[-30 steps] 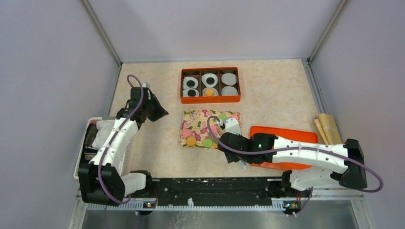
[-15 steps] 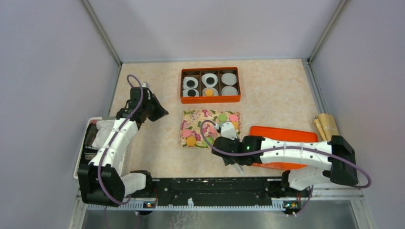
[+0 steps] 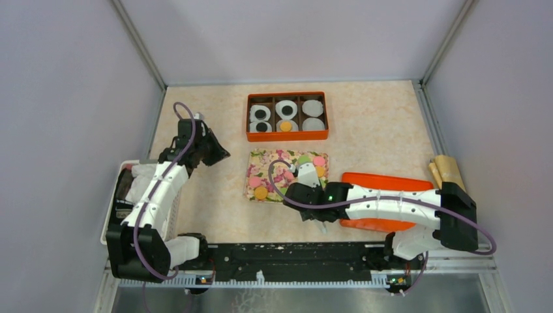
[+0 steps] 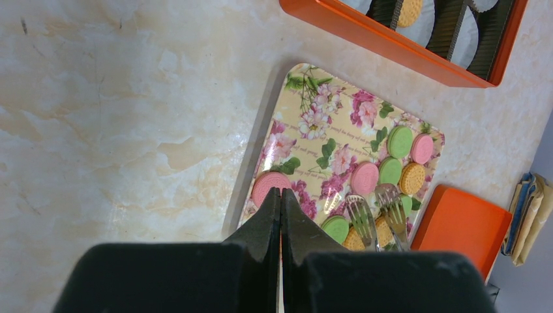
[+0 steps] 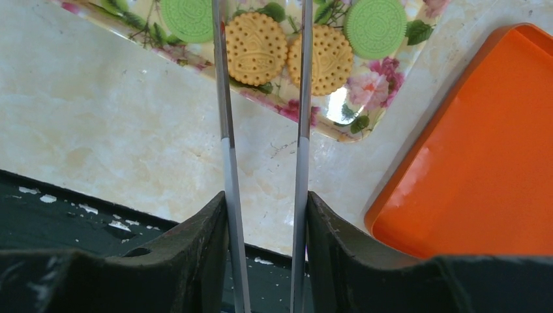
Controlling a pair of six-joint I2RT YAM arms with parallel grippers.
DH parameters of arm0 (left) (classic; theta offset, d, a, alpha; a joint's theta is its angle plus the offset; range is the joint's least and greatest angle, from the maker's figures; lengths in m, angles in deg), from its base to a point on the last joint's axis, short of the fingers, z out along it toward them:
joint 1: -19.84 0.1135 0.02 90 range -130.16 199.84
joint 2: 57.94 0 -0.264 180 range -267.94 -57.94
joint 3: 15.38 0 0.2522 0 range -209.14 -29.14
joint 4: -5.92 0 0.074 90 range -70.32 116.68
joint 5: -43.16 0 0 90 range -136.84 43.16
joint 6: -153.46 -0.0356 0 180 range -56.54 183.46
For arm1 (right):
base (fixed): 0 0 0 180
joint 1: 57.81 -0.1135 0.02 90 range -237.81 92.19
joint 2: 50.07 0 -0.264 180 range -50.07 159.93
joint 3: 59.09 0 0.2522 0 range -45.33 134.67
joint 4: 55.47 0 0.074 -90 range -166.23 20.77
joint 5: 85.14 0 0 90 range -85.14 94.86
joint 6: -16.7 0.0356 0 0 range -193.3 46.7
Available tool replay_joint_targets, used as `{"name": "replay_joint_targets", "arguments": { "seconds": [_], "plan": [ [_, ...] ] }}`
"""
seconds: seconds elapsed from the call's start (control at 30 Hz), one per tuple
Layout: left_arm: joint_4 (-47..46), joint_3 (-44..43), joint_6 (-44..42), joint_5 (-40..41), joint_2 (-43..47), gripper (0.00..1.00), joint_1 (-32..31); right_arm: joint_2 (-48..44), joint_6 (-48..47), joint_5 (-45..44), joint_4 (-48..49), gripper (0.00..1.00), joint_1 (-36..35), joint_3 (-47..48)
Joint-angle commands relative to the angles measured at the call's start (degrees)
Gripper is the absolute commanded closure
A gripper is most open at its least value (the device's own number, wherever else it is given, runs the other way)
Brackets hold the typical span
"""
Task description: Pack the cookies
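The cookies lie on a floral tray [image 3: 264, 166]: pink [image 4: 364, 177], green [image 4: 400, 140] and orange [image 5: 255, 47] ones. More cookies sit in white paper cups inside the orange box [image 3: 287, 135], black ones [image 3: 261, 114] and an orange one [image 3: 285, 126]. My right gripper [image 3: 304, 186] [image 5: 265, 195] holds metal tongs [image 5: 224, 130]. The tong arms run either side of an orange cookie at the tray's near edge, and their forked ends [image 4: 360, 215] hover over the cookies there. My left gripper [image 3: 218, 155] [image 4: 281, 192] is shut and empty, off to the left of the tray.
An orange lid [image 3: 391, 182] lies right of the tray, under my right arm. Tan paper bags [image 3: 447, 171] lie at the far right. A white basket [image 3: 114, 208] sits by the left arm's base. A black rail [image 3: 287, 254] runs along the near edge.
My right arm has swung left along the tray's near edge, carrying the tongs over the near cookies. The left arm has not moved.
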Motion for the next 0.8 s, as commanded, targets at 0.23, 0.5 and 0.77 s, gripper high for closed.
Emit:
{"name": "replay_joint_targets", "arguments": {
  "seconds": [0.23,0.5,0.77],
  "plan": [
    [-2.36,-0.43,-0.39,-0.49,-0.13,1.0,0.2,-1.17,0.91,-1.15,0.13,0.59,1.59,0.4],
    [-1.21,-0.6,-0.96,0.87,0.33,1.0,0.26,3.46,-3.32,-0.65,3.92,0.59,3.78,4.14],
    [-1.1,-0.51,-1.01,1.18,-0.15,1.0,0.26,3.57,-4.19,-0.74,4.31,0.88,4.86,5.26]
  ]
}}
